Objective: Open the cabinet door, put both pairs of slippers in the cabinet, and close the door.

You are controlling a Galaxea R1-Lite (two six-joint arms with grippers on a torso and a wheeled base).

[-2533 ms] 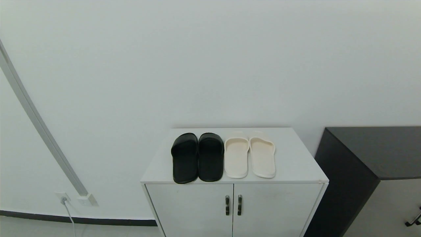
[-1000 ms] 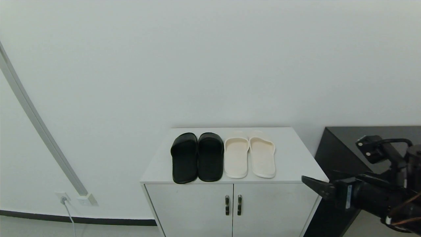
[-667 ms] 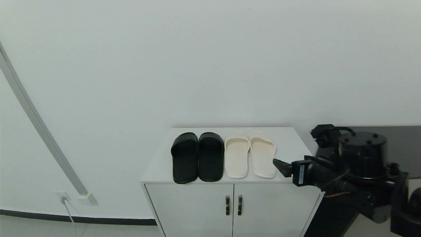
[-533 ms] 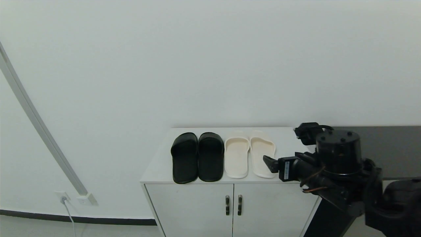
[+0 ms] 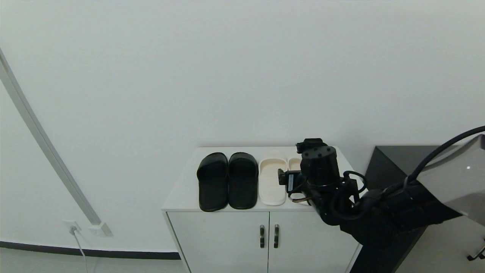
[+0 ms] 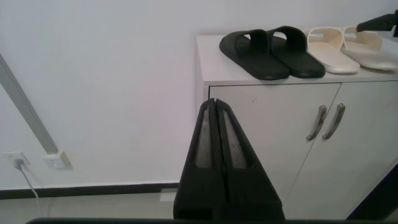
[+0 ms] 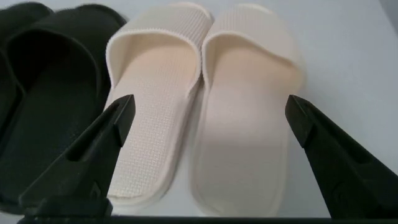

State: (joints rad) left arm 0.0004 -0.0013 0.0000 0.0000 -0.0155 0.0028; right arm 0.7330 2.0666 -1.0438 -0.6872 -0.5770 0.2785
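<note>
The fingers (image 7: 93, 174) of the right gripper (image 7: 209, 106) are spread wide, one to each side of the cream pair, and nothing is held between them. Whether they touch the slippers cannot be told. The fingers (image 6: 208, 143) of the left gripper (image 6: 215, 106) are pressed together on nothing, and that gripper is held low, in front of the cabinet's front left corner and well apart from it.

The white cabinet (image 5: 178, 197) is seen against the wall with both doors (image 5: 219, 242) shut, so the first step, opening a door, is judged not yet done. The black pair (image 5: 227, 181) is laid on the cabinet top just left of the middle, heels at the front edge. The cream pair (image 5: 272, 181) is laid just beside it, right of the middle, heels likewise near the front edge; its right slipper is largely covered by the right arm in the head view. The two door handles (image 5: 262, 236) are found side by side at the middle of the front, untouched by either gripper.

Nothing of the task is judged complete. A door is to be opened, both pairs are to be put inside, and the door is to be closed. With the right gripper placed over the cream pair while the doors are shut, the slippers appear to be addressed ahead of the door.
</note>
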